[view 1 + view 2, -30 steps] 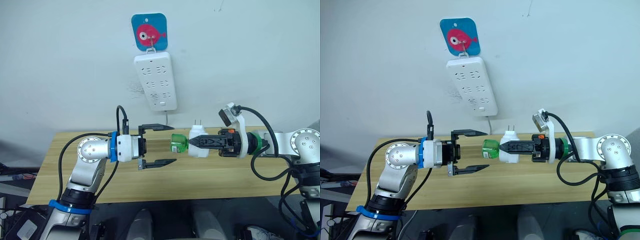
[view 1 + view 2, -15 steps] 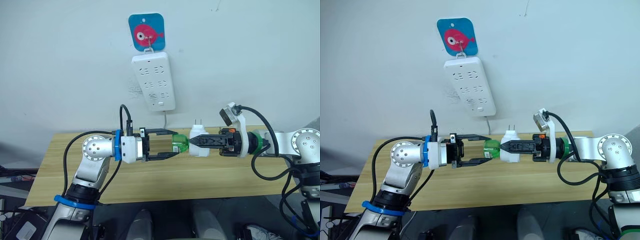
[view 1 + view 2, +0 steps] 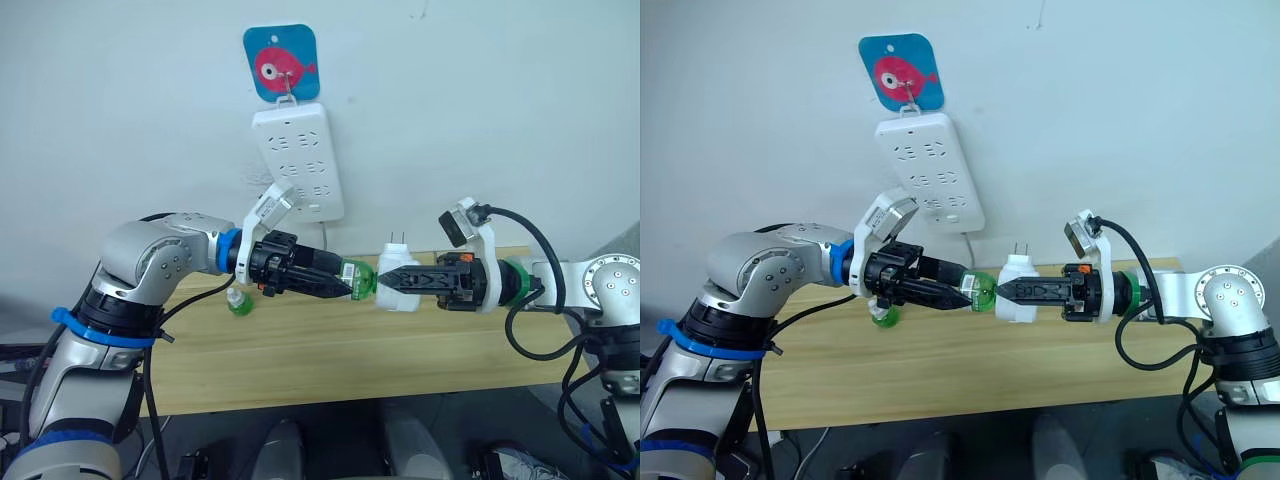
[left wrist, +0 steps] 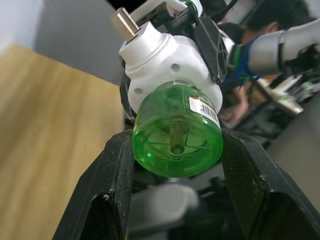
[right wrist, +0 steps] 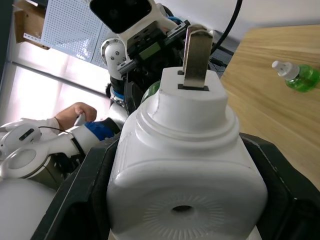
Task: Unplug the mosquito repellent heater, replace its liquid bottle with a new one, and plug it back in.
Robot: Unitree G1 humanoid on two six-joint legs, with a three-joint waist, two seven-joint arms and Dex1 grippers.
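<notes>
Heater [image 3: 398, 280] is unplugged and held in midair over the table [image 3: 330, 350], my right hand [image 3: 392, 283] clamped on its sides, prongs up. The green bottle [image 3: 358, 279] is screwed into it and my left hand [image 3: 345, 283] is pinching that bottle, I'd guess to twist it out. A second green bottle [image 3: 236, 303] sits on the table. Power strip [image 3: 296, 160] on the wall waits for replugging.

I'm working in a lab or workshop — a perforated panel [image 5: 70, 35] on one wall. A person [image 4: 250, 75] sits among cluttered desks — a bare wooden bench [image 3: 400, 350] stands against a plain wall.
</notes>
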